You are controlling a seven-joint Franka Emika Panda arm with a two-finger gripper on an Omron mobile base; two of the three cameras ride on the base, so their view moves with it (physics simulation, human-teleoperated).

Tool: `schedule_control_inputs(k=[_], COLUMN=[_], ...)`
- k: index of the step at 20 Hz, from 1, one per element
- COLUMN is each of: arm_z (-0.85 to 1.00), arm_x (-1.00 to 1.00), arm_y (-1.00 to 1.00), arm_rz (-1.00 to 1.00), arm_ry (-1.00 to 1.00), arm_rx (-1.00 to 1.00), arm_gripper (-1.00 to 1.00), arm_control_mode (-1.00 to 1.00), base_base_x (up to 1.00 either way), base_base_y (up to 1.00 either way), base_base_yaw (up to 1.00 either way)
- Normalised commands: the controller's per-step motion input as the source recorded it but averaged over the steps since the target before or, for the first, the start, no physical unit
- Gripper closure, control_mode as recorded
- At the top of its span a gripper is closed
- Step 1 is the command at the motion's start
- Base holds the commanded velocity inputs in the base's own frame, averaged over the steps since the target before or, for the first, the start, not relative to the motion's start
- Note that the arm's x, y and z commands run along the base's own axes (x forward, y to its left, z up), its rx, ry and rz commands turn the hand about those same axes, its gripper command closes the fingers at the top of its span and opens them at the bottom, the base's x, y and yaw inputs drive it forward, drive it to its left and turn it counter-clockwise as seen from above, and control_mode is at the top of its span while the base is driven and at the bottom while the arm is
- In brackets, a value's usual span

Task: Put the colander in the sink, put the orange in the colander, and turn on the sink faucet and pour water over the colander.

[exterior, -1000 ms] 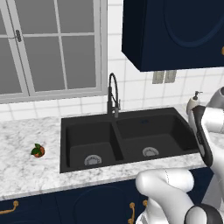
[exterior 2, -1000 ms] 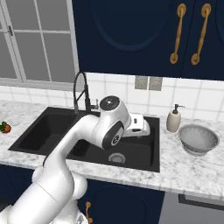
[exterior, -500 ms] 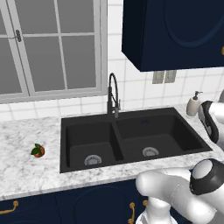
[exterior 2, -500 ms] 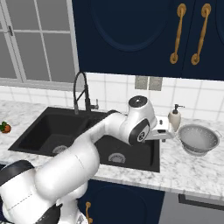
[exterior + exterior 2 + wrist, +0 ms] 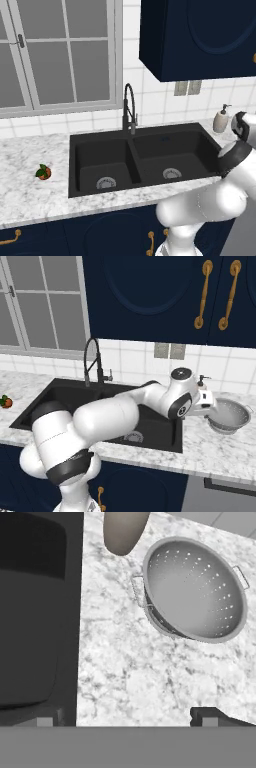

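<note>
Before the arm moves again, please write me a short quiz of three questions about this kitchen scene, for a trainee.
1. True or false: the colander already sits inside the sink.
2. Where is the orange? A) on the counter left of the sink B) in the colander C) in the right basin
3. Fill in: the gripper hangs with jaws ____ above the counter near the colander.

Key: 1 false, it stands on the counter right of the sink, beside the soap bottle. 2 A. 3 open.
</note>
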Motion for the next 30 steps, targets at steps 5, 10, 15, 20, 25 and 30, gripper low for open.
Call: schedule_control_inputs(k=[5, 10, 15, 20, 25, 30], arm_z=[-0.19, -0.21, -0.26, -0.18, -0.01, -0.01], arm_x=[0.32, 0.29, 0.34, 0.37, 0.34, 0.20], arm_y=[-0.43, -0.38, -0.23, -0.24, -0.35, -0.25], arm_rz=[0.19, 0.12, 0.02, 0.00, 0.00, 0.00], arm_ry=[0.04, 0.00, 0.00, 0.00, 0.01, 0.00], arm_rx=[-0.01, 0.00, 0.00, 0.00, 0.00, 0.00], arm_gripper=[-1.00, -1.00, -1.00, -1.00, -1.00, -1.00], arm_control_mode=[-1.00, -1.00, -1.00, -1.00, -1.00, -1.00], base_base_x=[0.00, 0.00, 0.00, 0.00, 0.00, 0.00], base_base_y=[0.00, 0.00, 0.00, 0.00, 0.00, 0.00], base_base_yaw=[0.00, 0.00, 0.00, 0.00, 0.00, 0.00])
